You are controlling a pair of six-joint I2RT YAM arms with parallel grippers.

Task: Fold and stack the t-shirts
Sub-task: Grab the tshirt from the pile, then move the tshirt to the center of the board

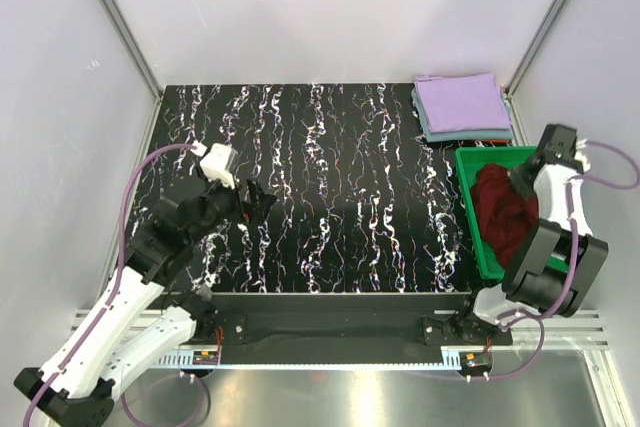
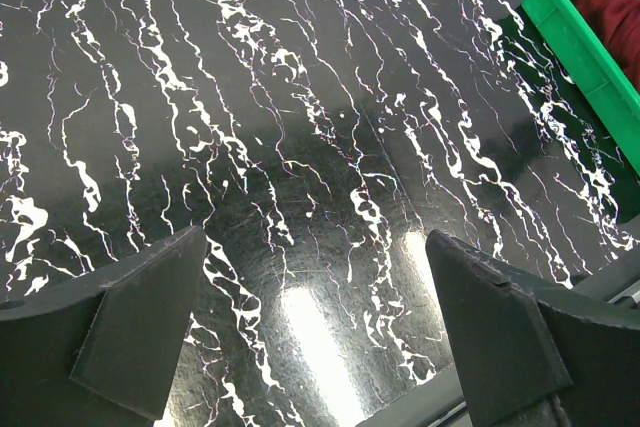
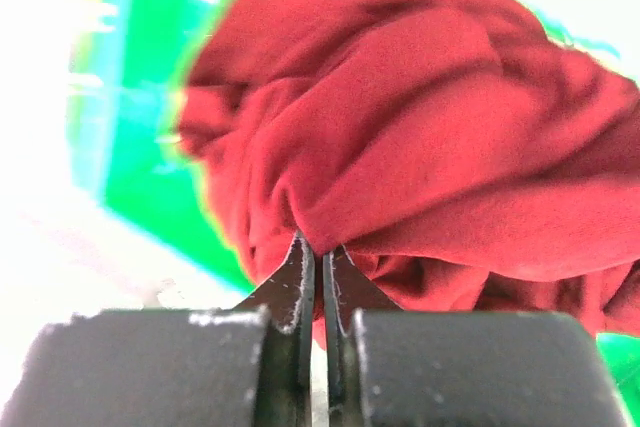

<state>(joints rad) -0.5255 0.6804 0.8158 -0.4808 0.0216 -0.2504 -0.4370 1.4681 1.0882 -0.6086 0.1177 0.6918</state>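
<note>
The right arm (image 1: 555, 247) is folded tight at the elbow, and its wrist leans in over the green tray (image 1: 467, 227). Its jaws are pressed nearly together on a pinched ridge of the maroon t-shirt (image 3: 420, 127). That shirt lies in a crumpled heap inside the tray, soft cotton thrown into deep, rounded folds against the smooth, hard plastic walls.

The left arm (image 1: 160, 247) stretches forward well away from the tray, on the opposite side of the counter (image 1: 340, 197). Its jaws are spread wide and hold nothing; the wrist view shows two dark, wedge-shaped fingers (image 2: 140, 317) above bare surface.

The counter is glossy black with white marble-like veins and catches a bright glare. Just beyond the tray's far wall sits a flat, square stack, with the lavender t-shirt (image 1: 460, 102) on top of the grey-blue t-shirt (image 1: 425, 129).
</note>
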